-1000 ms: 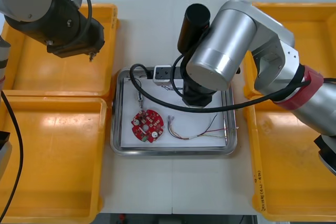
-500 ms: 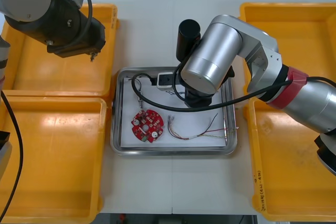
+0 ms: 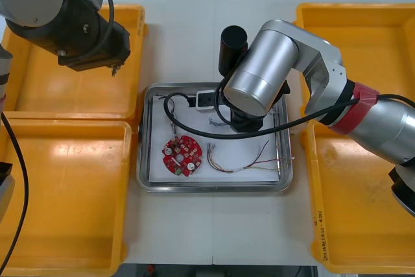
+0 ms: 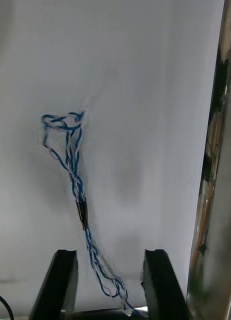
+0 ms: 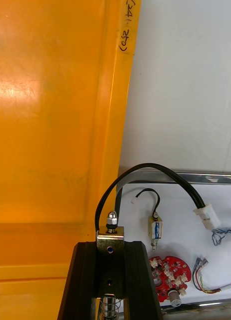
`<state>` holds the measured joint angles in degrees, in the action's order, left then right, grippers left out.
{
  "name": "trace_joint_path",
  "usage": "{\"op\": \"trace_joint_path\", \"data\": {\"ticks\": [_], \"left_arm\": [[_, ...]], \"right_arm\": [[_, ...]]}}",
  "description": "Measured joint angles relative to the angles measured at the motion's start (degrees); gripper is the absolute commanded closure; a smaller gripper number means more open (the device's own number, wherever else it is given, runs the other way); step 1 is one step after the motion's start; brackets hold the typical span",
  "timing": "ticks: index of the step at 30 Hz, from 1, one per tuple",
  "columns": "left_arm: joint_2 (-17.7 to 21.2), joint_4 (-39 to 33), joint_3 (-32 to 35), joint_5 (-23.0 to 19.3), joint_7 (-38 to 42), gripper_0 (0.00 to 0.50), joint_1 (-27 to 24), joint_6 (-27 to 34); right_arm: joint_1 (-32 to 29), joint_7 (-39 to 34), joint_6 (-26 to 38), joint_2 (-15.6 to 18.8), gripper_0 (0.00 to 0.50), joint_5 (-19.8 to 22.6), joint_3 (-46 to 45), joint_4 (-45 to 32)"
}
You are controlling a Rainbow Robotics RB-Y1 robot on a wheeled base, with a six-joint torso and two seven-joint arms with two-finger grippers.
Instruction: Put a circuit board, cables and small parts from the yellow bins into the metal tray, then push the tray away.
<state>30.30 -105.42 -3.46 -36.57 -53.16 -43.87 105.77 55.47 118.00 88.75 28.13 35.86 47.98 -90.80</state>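
White tray (image 4: 145, 75) under right gripper (image 4: 109, 255), splayed astride likely limp cable (image 4: 73, 170); best pinched mid-twist. Left gripper (image 5: 110, 245) over bin (image 5: 50, 125), clamping metal part (image 5: 110, 234).

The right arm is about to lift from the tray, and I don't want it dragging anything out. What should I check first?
1. Right gripper open: ok.
2. Blue and white cable lying on the metal tray floor: ok.
3. Cable's end clear of the right fingers: cannot tell; it runs between them.
4. Circuit board inside the tray: ok.
5. Left gripper, over the far left yellow bin, shut on a small metal part: ok.
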Motion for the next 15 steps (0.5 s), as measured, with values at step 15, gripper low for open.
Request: {"op": "trace_joint_path", "data": {"ticks": [15], "left_arm": [[0.00, -0.03, 0.00, -0.01, 0.00, 0.496, 0.00, 0.00]], "right_arm": [[0.17, -0.11, 12.76, -0.28, 0.000, 2.90, -5.42, -3.75]]}}
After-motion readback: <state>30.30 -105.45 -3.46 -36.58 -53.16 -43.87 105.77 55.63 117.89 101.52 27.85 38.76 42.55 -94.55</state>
